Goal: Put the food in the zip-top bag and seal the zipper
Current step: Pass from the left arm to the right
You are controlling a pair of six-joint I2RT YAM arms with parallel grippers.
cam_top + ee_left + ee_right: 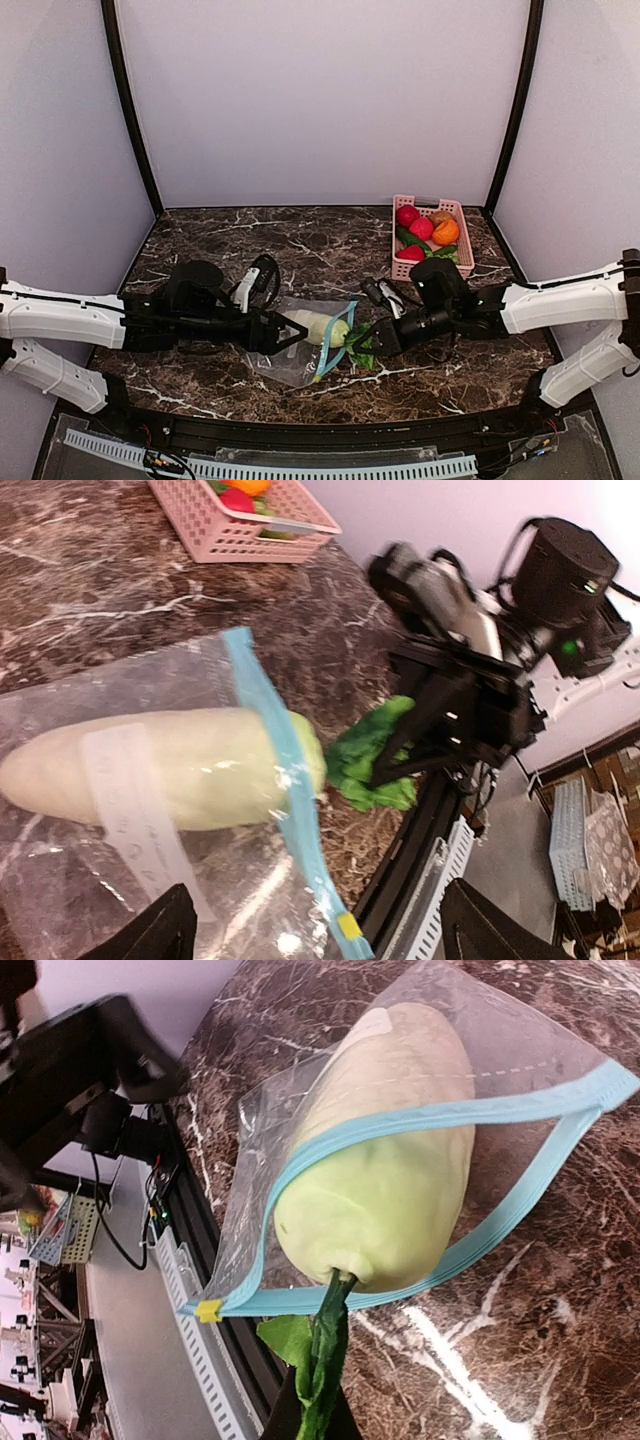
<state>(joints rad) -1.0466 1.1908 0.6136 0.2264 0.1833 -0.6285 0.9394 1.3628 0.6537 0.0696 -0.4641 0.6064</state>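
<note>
Marbled dark tabletop (300, 240); left gripper (296, 334) gapes wide, empty, before crinkly clear bag (100, 680) holding smooth pale gourd (170, 770); right gripper (373, 342) pinches ruffled greens (350, 770).

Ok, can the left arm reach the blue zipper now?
Probably yes: the left gripper has open, empty jaws, and the zipper lies just ahead. The gourd sitting in the mouth could get in the way.

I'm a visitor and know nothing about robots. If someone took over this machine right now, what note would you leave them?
Left gripper: open, over the zip-top bag.
Right gripper: shut on the pale vegetable's leafy green top, at the bag's mouth.
Done: gourd lies in the bag, tip at the open zipper.
To do: push the leafy green top in, seal.
</note>
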